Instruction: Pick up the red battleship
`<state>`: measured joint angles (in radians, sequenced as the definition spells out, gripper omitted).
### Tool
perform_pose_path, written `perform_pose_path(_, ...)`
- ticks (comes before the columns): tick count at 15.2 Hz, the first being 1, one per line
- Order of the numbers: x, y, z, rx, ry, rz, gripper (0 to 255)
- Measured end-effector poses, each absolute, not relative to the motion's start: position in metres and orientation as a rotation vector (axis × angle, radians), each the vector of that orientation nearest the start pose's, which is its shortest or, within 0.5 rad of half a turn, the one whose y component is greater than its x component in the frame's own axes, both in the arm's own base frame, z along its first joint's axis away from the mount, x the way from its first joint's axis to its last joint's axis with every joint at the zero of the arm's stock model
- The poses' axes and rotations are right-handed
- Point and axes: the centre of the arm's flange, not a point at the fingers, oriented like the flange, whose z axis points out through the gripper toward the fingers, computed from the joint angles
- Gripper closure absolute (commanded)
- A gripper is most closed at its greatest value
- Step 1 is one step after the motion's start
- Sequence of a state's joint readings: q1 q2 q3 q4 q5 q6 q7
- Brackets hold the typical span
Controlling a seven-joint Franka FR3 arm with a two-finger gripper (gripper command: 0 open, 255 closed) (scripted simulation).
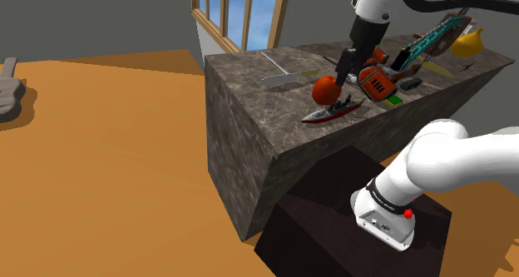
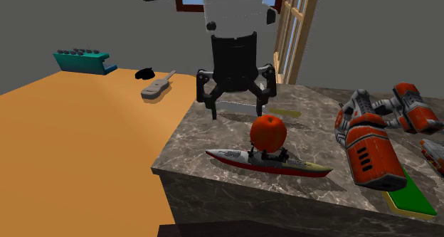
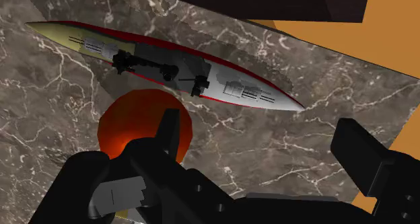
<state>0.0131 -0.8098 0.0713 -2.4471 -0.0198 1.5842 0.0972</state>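
The battleship (image 1: 331, 111) has a red hull and a grey deck with dark turrets. It lies flat near the front edge of the marble counter (image 1: 249, 101). A red-orange ball (image 1: 326, 90) sits right behind its middle, close against it. My black gripper (image 2: 237, 109) hangs open a little above the counter, just behind the ball as the second exterior view shows it, holding nothing. In the wrist view the battleship (image 3: 168, 64) lies beyond the fingertips, and one finger (image 3: 168, 132) overlaps the ball (image 3: 138, 125).
An orange-and-grey toy robot (image 2: 373, 139) and a flat green-and-yellow piece (image 2: 409, 200) lie at the second exterior view's right. A cleaver (image 1: 283, 74) rests further back on the counter. The counter edge drops off just past the ship. The orange floor holds a teal box (image 2: 82, 60).
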Motion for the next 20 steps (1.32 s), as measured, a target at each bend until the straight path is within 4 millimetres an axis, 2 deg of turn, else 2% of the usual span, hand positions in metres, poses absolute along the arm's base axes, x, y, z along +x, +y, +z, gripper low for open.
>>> perform_pose_path(1, 0.298, 0.028, 0.555, -3.216, 0.057, 0.078, 0)
perform_pose_path(3, 0.290, 0.015, 0.549, -3.207, -0.038, 0.055, 0)
perform_pose_path(11, 0.264, -0.088, 0.500, -3.074, -0.673, -0.088, 0)
perform_pose_path(13, 0.263, -0.107, 0.490, -3.027, -0.810, -0.118, 0)
perform_pose_path(20, 0.264, -0.117, 0.454, -3.007, -0.868, -0.129, 0)
